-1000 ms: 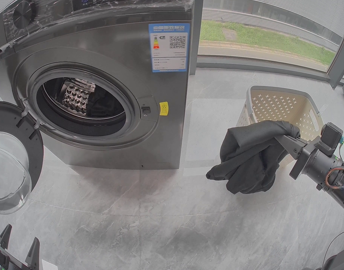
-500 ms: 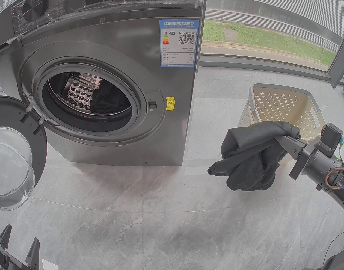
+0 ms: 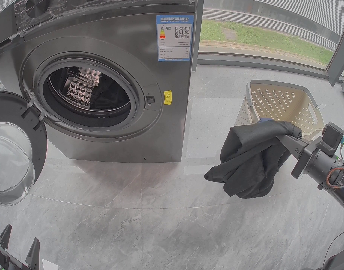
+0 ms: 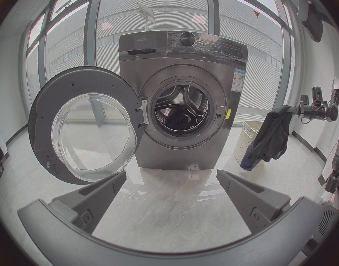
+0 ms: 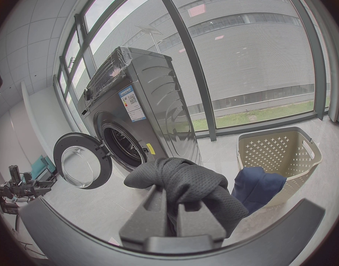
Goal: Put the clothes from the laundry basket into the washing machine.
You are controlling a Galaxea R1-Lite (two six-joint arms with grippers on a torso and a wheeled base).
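The grey washing machine point(image 3: 104, 30) stands at the left with its round door point(image 3: 11, 154) swung wide open. A dark garment point(image 3: 108, 94) lies inside the drum. To the right, the beige laundry basket point(image 3: 284, 102) sits on the floor. My right gripper point(image 3: 292, 137) is shut on a dark grey garment point(image 3: 250, 158), which hangs in the air in front of the basket. In the right wrist view the cloth point(image 5: 188, 181) bunches over the fingers point(image 5: 151, 211). A blue garment point(image 5: 256, 189) drapes over the basket's rim. My left gripper point(image 3: 21, 235) is open and holds nothing, low at the near left.
Grey tiled floor point(image 3: 160, 214) stretches open between the machine and the basket. A window wall point(image 3: 269, 27) runs behind both. The open door juts out at the machine's left, close to my left arm.
The head view has shifted, so the machine and basket sit a little differently in the picture. The right gripper keeps its hold, and the grey garment hangs slightly lower.
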